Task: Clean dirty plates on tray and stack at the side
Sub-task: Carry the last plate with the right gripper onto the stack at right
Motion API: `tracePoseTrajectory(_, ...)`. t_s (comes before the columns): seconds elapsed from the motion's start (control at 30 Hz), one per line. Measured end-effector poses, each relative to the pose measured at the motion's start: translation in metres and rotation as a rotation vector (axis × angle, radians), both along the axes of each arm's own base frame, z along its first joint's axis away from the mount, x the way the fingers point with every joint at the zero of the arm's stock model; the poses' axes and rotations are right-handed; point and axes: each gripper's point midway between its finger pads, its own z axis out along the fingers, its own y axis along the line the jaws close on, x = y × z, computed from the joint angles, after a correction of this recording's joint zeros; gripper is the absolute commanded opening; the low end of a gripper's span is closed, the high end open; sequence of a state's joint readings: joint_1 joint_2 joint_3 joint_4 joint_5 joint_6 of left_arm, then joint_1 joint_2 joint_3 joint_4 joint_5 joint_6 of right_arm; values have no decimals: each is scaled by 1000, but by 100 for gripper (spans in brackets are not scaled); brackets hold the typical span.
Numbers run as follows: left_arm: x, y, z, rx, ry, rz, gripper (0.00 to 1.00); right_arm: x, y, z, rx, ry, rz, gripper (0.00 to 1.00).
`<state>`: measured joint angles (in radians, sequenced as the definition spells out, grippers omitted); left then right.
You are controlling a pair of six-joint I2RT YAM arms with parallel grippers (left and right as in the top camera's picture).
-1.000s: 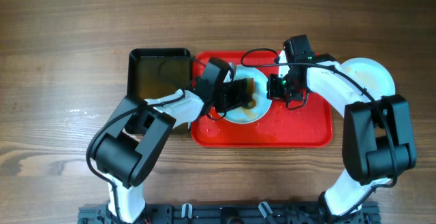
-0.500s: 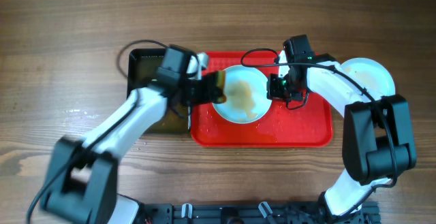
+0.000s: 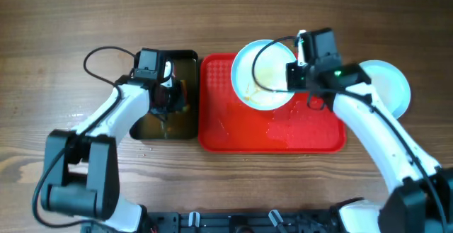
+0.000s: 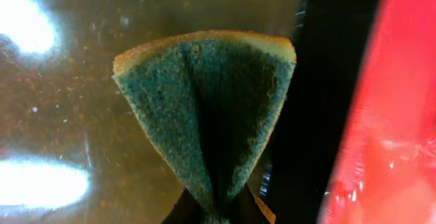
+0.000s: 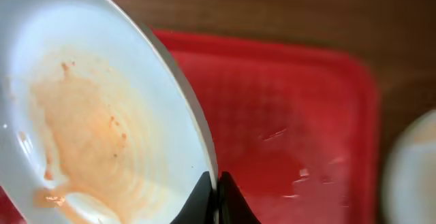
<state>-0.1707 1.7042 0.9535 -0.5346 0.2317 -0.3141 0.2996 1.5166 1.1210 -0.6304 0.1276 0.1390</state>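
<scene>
A smeared plate (image 3: 263,74) is clamped at its rim by the right gripper (image 5: 216,195) and held over the far edge of the red tray (image 3: 311,137). The green sponge (image 4: 204,115) is pinched by the left gripper (image 3: 168,100) inside the black tub (image 3: 150,127), well apart from this plate. A second plate (image 3: 393,84) is seen on the table (image 3: 64,20), just beside the tray's right side.

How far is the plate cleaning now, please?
Done: a side plate sits on the table right of the tray. In hand: right gripper grips a smeared plate by its rim; left gripper holds the sponge at the black tub. Left: stacking it.
</scene>
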Motion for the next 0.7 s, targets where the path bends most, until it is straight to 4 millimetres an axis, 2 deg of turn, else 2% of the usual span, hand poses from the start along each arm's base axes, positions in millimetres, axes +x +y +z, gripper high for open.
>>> tracePoseTrajectory(0.1,-5,2,-17,18,45,-11,4,1,3,16,-207,-94,39,4)
tracePoseTrajectory(0.13,-5,2,-20,21,48,-21,11,2,5,23,-294,-134,51,4)
tracePoseTrajectory(0.17,-5,2,-21,21,48,-27,31,2,9,28,-345,-161,63,4)
tracePoseTrajectory(0.2,-4,1,-22,21,45,-40,42,4,12,36,-406,-203,70,4)
tracePoseTrajectory(0.27,-2,-1,-20,11,37,-52,49,5,18,47,-474,-254,81,4)
tracePoseTrajectory(0.43,3,-3,-16,5,18,-62,51,5,18,71,-635,-347,52,4)
tracePoseTrajectory(0.7,3,-3,-16,7,17,-62,52,13,10,93,-735,-415,12,4)
